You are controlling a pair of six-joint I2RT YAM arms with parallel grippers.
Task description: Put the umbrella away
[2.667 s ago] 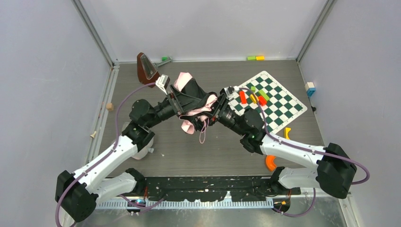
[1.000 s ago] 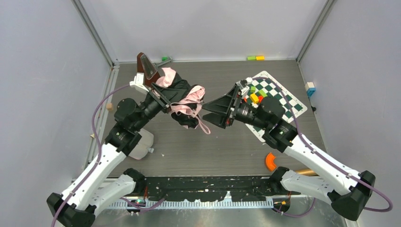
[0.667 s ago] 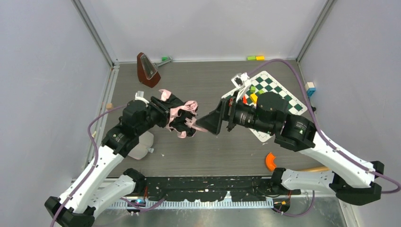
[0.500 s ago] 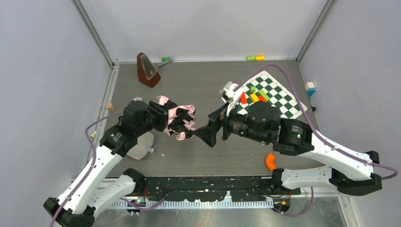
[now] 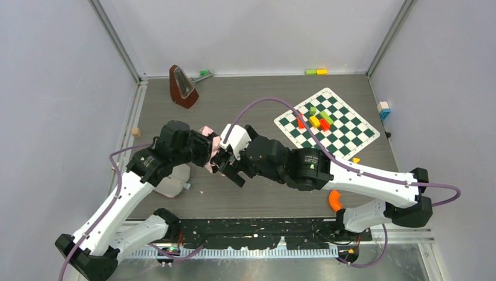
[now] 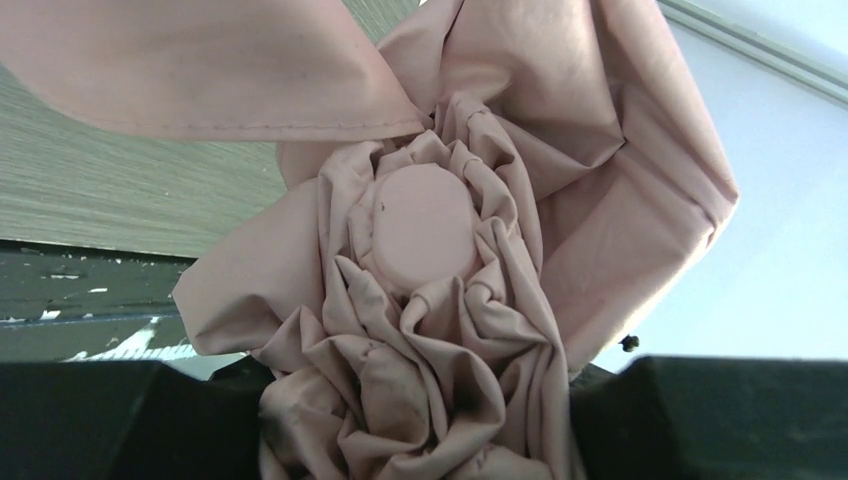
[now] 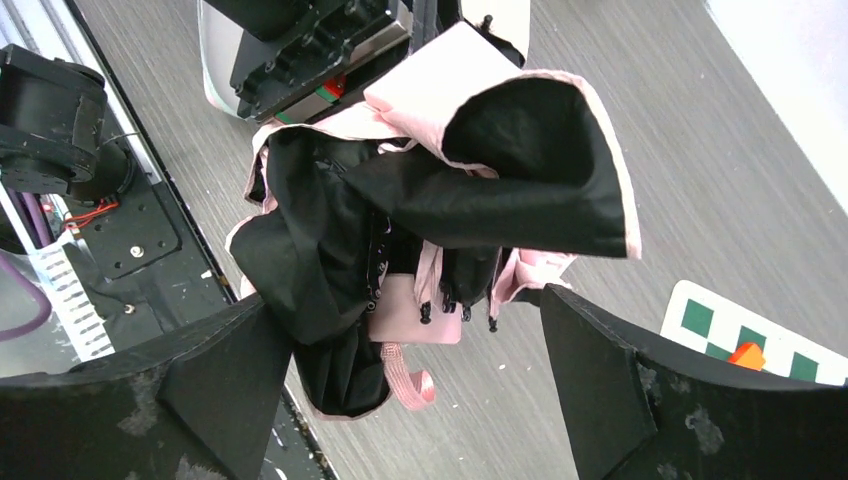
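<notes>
The umbrella (image 7: 400,200) is a crumpled bundle of black and pale pink fabric, held off the table. My left gripper (image 6: 420,420) is shut on its bunched pink canopy just below the round pink cap (image 6: 420,225). In the right wrist view the pink handle (image 7: 415,310) and its strap (image 7: 405,375) point at me, between the wide-apart fingers (image 7: 200,390) of my open right gripper (image 7: 415,390). From above, only a bit of pink umbrella (image 5: 209,145) shows between the left gripper (image 5: 202,151) and the right gripper (image 5: 227,167).
A brown metronome (image 5: 181,86) stands at the back left. A green-and-white chequered mat (image 5: 345,132) with coloured blocks (image 5: 319,120) lies at the right. An orange curved piece (image 5: 334,201) sits near the front edge. A white object (image 5: 172,182) lies under the left arm.
My right arm has turned at the wrist and its open jaws now flank the umbrella's handle end. The left arm has brought the umbrella nearer and lower, newly gripped.
</notes>
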